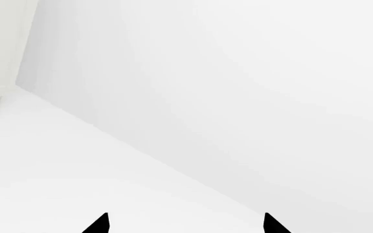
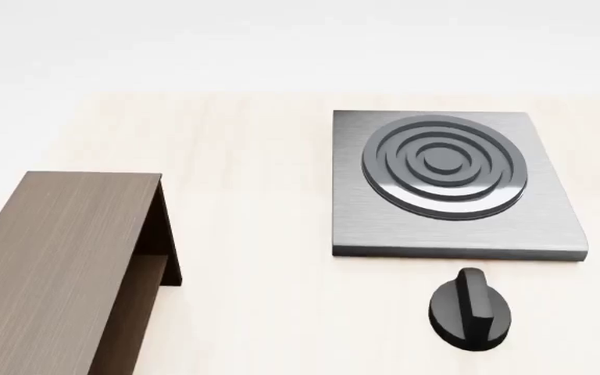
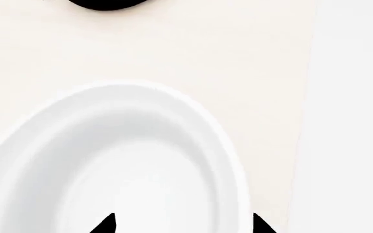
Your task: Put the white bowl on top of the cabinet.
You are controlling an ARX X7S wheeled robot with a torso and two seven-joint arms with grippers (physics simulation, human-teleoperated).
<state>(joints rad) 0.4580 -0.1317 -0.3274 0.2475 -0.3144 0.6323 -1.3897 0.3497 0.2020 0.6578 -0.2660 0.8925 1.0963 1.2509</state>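
Note:
The white bowl [image 3: 128,160] shows only in the right wrist view, sitting on the pale tabletop [image 3: 173,48]. My right gripper [image 3: 185,224] is open just above it; one black fingertip [image 3: 107,224] is over the bowl's inside and the other is just outside its rim. The dark brown cabinet [image 2: 60,258] stands at the head view's lower left, with a flat bare top and a side recess. My left gripper [image 1: 185,224] is open and empty, facing a white floor and wall. Neither gripper nor the bowl shows in the head view.
A grey square stove plate [image 2: 451,183] with ringed burner lies at the table's right, with a black knob [image 2: 470,316] in front of it. A black round object [image 3: 109,4] lies beyond the bowl. The table edge [image 3: 303,121] runs close beside the bowl. White furniture [image 1: 2,48] stands in the left wrist view.

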